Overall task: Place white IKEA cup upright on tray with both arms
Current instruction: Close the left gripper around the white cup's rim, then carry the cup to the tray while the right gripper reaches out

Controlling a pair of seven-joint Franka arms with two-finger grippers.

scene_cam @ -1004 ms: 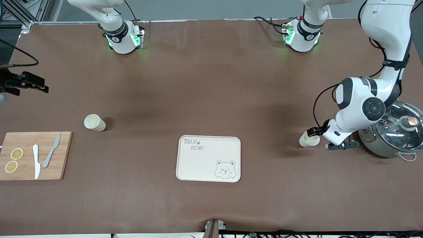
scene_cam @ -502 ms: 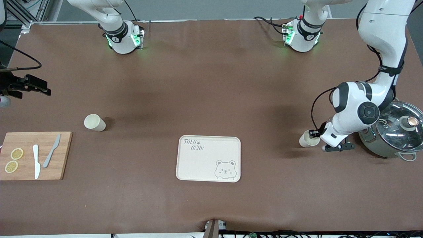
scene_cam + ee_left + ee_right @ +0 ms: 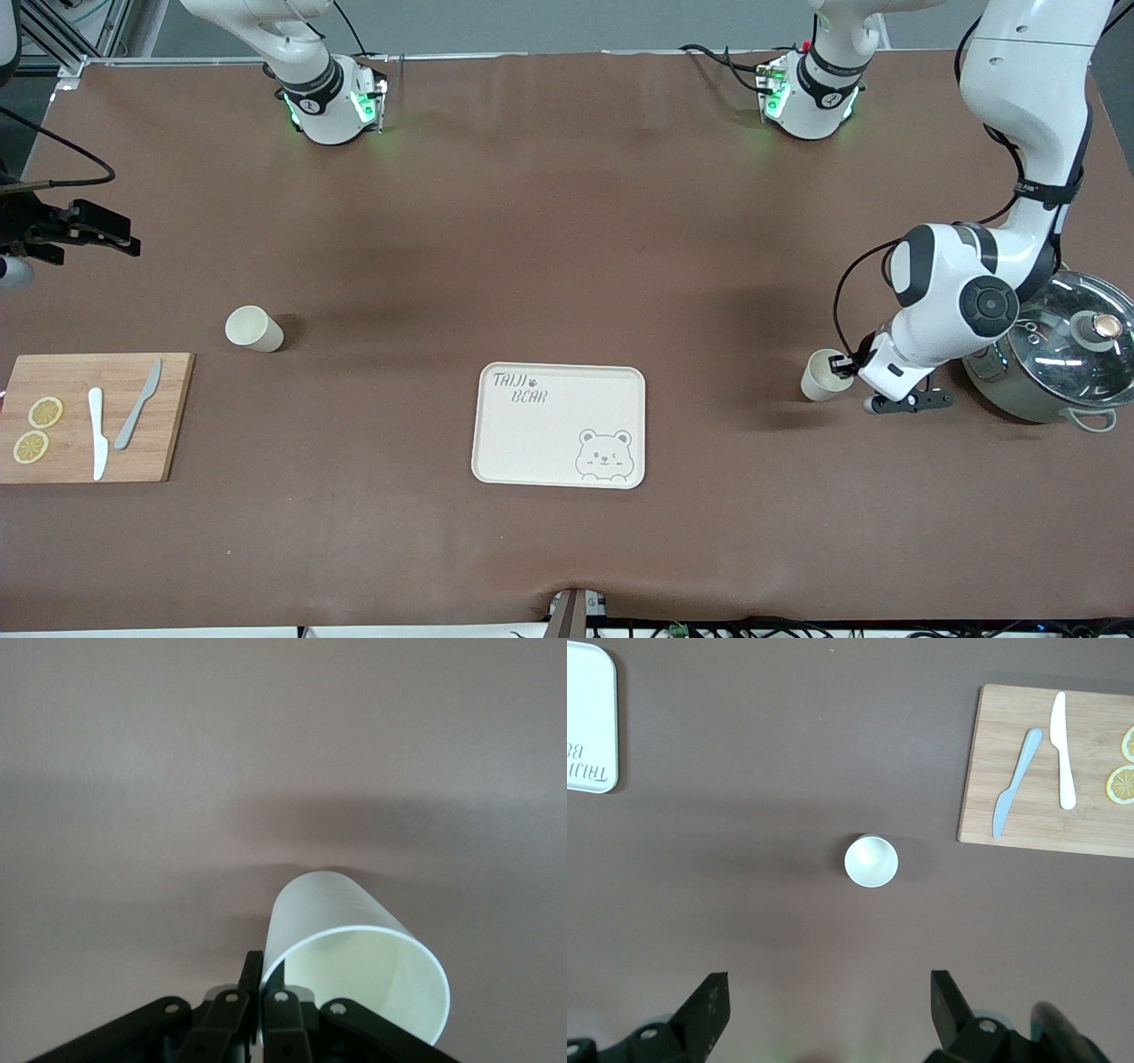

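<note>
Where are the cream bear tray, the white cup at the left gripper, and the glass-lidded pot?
Flat cream rectangular bear tray [image 3: 532,443], front view, bare middle of its surface.
White cup at the left gripper [image 3: 820,376], front view, its side wall.
Glass-lidded metal pot [image 3: 1067,354], front view, on the glass lid.

Two white jointed arms, glossy rounded shells, black joint sections. Left arm [image 3: 1028,115]: black round cap at the elbow joint, black band round the forearm, thin black cable looping to the wrist. Bases white with black collars, green lights glowing, black cables trailing. Left gripper [image 3: 257,1014] black, riveted linkage bars. Right gripper [image 3: 828,1014] black, blocky fingers [image 3: 709,1005].
</note>
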